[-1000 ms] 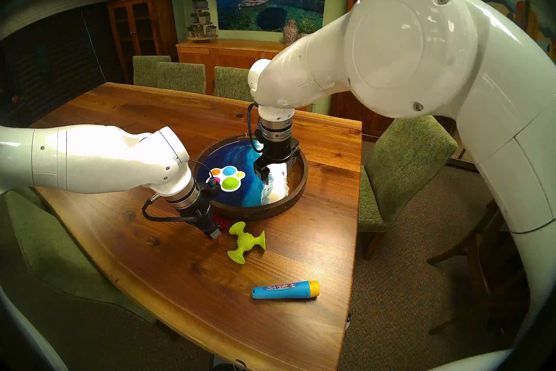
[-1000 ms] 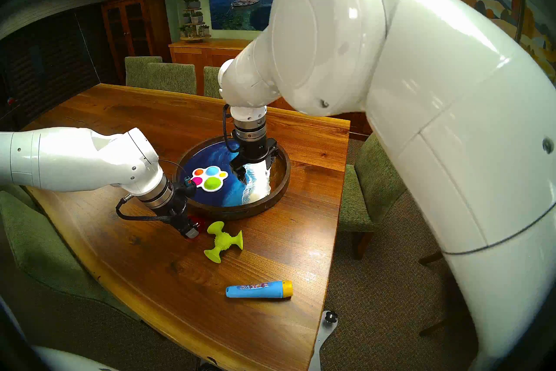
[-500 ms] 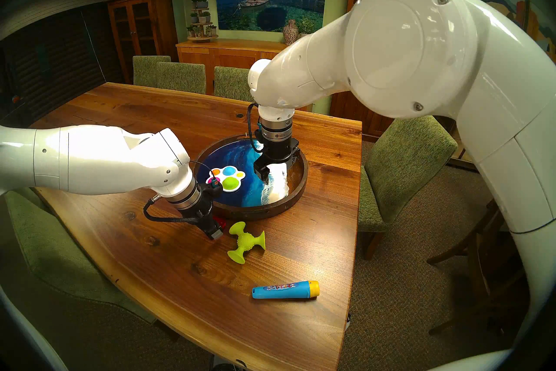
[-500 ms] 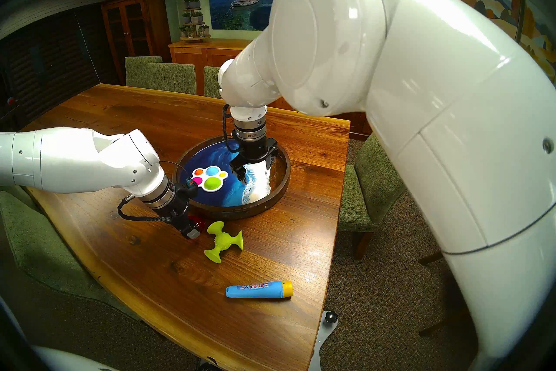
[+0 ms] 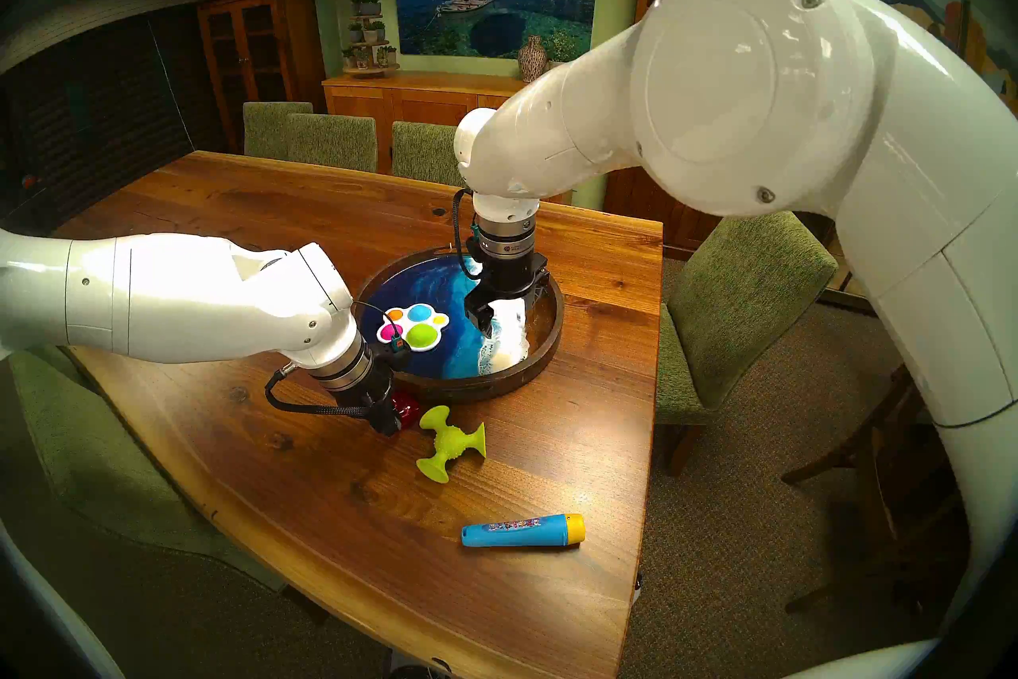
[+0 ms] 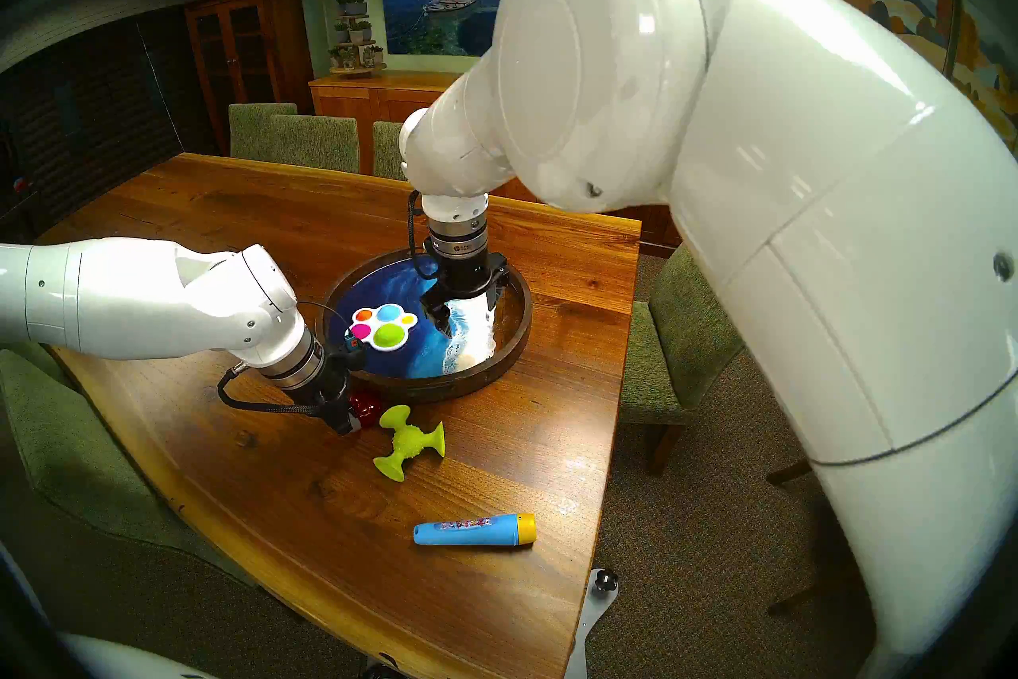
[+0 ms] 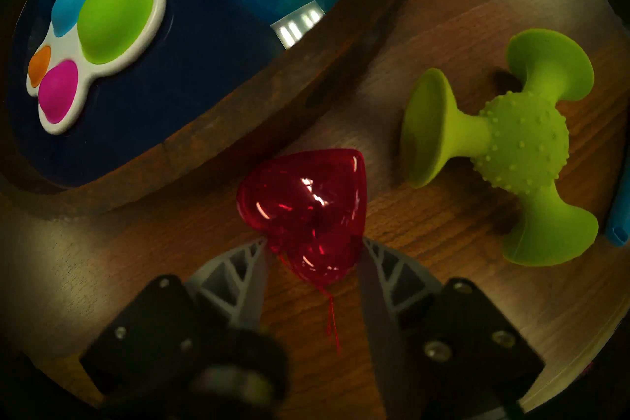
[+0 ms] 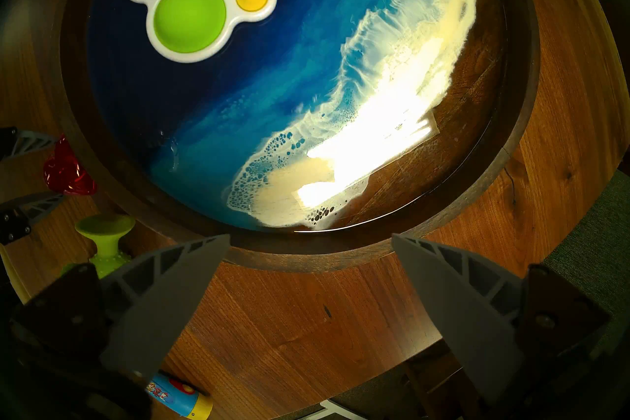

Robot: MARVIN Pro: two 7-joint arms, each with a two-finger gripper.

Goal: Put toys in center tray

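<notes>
The round dark-rimmed tray (image 5: pixel 468 388) with a blue-and-white wave bottom holds the white paw-shaped pad (image 5: pixel 413 326) in its left half. Just in front of the tray's rim (image 7: pixel 238 109), the red translucent piece (image 7: pixel 303 204) lies on the table. My left gripper (image 7: pixel 313 242) is shut on it, a fingertip pressing each side. The lime-green suction-cup toy (image 5: pixel 449 443) lies right beside it. The blue tube with a yellow cap (image 5: pixel 523 531) lies nearer the table's front edge. My right gripper (image 5: pixel 504 317) hangs open above the tray's right half, holding nothing.
The wooden table (image 5: pixel 275 441) ends close to the tray's right side. A green chair (image 5: pixel 738 308) stands at that edge and more green chairs (image 5: pixel 330 138) line the far side. My right arm arches over the table's right part.
My left gripper has sunk a little and its fingers have drawn in onto the red piece, which now shows more beside them. The right arm has not moved.
</notes>
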